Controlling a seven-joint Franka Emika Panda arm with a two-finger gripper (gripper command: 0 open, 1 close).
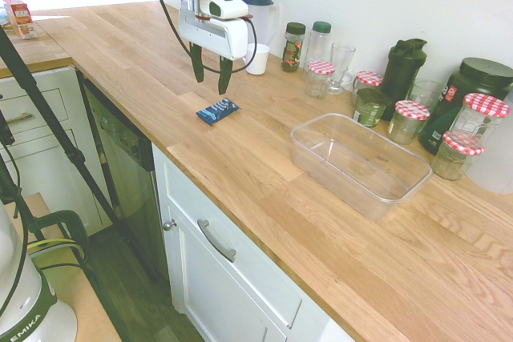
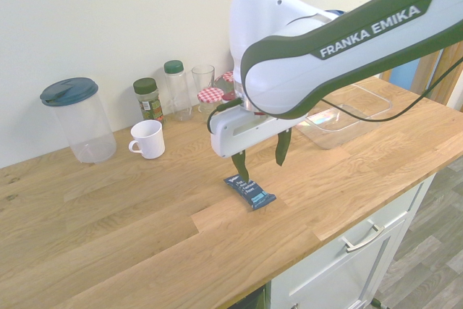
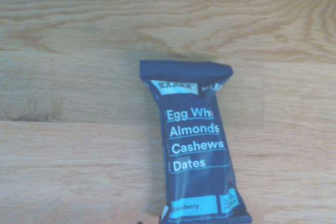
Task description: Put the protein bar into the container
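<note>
My wrist view cuts off the protein bar (image 3: 195,145) at its lower end, and in the second exterior view the arm hides part of the container (image 2: 352,106). The bar lies flat on the table (image 1: 240,166), just below my pincer (image 1: 211,71), which hangs released, fingers apart, not touching it.

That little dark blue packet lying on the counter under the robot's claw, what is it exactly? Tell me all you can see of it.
The protein bar is a small flat packet in a dark-blue, slightly glossy wrapper with crimped ends. Its light print reads RXBAR, Almonds, Cashews, Dates and Blueberry. It looks sealed and lies flat, label up, on the wooden countertop, touching only the wood.
</note>
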